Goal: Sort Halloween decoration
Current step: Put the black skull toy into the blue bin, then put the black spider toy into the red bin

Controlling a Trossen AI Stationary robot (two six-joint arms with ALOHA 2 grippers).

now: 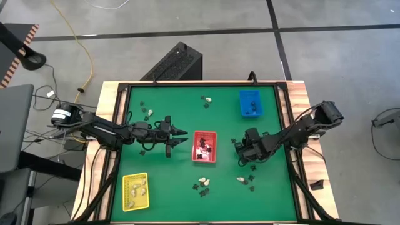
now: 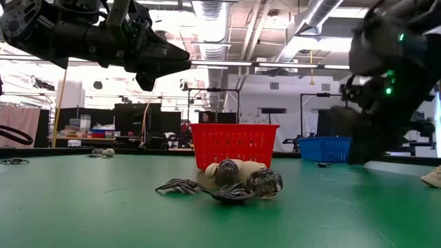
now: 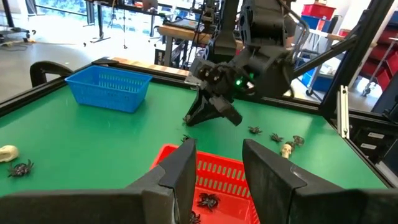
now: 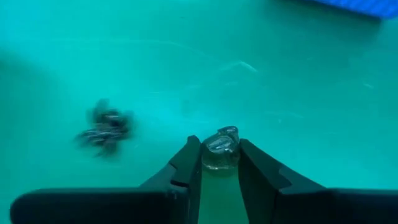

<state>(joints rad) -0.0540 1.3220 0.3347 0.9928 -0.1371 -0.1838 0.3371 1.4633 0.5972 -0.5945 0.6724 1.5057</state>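
Observation:
Halloween decoration pieces lie scattered on the green table: cream lumps and black spider shapes, one cluster near the front edge. My right gripper slants down to the right of the red tray, shut on a small greyish piece. A black spider lies on the table beside it. My left gripper hovers level, just left of the red tray, open with nothing between its fingers. My right gripper pinches the small greyish piece between its two fingertips, one finger on either side of it. The fingers slant down from the table's right side. Whether the piece rests on the table or hangs clear, I cannot tell.
The red tray holds several black pieces. A blue tray stands at the far right, and a yellow tray with cream pieces at the near left. More pieces lie at the far left, far middle and near right.

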